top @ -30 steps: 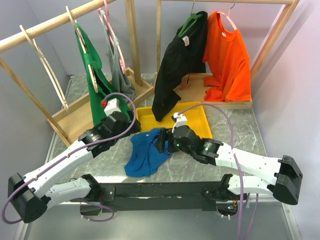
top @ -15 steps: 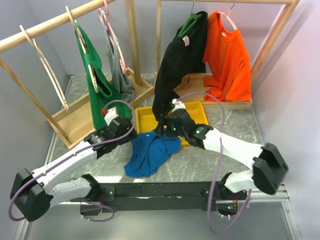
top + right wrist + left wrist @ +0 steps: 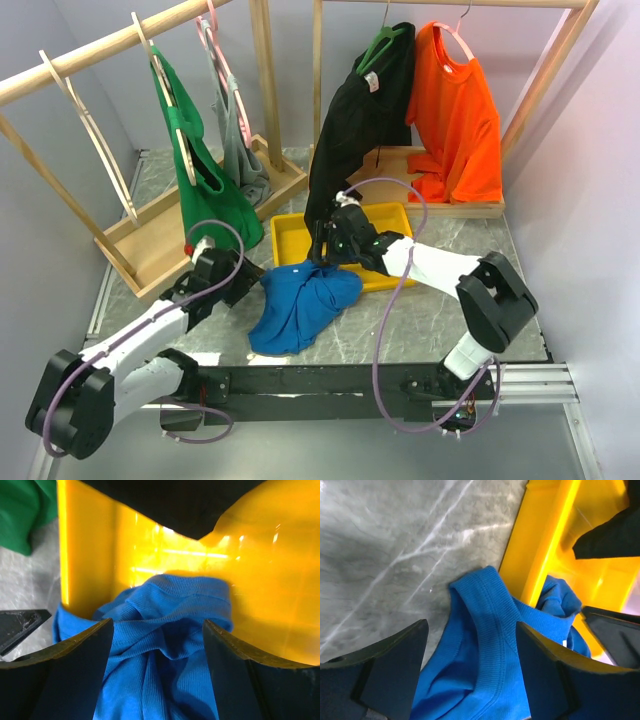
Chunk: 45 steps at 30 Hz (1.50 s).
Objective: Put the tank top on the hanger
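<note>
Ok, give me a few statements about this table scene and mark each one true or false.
1. The tank top lies crumpled on the table, one end over the edge of the yellow tray. True.
2. The tank top hangs on a wooden hanger. False: it lies on the table.
3. The left gripper and the right gripper both have their jaws apart over the tank top. True.
4. The orange shirt lies in the tray. False: it hangs on the right-hand rack.
</note>
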Each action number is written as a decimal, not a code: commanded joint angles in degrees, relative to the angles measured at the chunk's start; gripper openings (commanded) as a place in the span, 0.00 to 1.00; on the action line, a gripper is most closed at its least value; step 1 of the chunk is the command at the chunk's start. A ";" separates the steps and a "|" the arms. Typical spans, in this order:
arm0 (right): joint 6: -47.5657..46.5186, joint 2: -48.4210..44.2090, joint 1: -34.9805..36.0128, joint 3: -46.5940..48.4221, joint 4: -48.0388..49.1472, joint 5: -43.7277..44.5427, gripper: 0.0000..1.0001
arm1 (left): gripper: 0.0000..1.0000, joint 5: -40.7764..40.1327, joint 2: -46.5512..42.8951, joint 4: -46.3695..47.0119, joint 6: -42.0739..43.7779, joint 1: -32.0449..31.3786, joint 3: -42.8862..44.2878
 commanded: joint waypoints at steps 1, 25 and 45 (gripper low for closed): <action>0.12 1.77 0.16 0.73 2.72 -3.35 0.78 | 0.75 7.27 0.11 16.50 -6.64 1.83 -5.04; -2.68 -13.32 -0.19 7.05 -6.93 9.98 0.00 | 0.01 3.15 -10.34 6.60 11.27 1.83 9.44; -10.52 -24.06 -0.89 36.26 -25.75 23.81 0.00 | 0.01 19.58 -2.69 0.54 22.01 1.04 44.18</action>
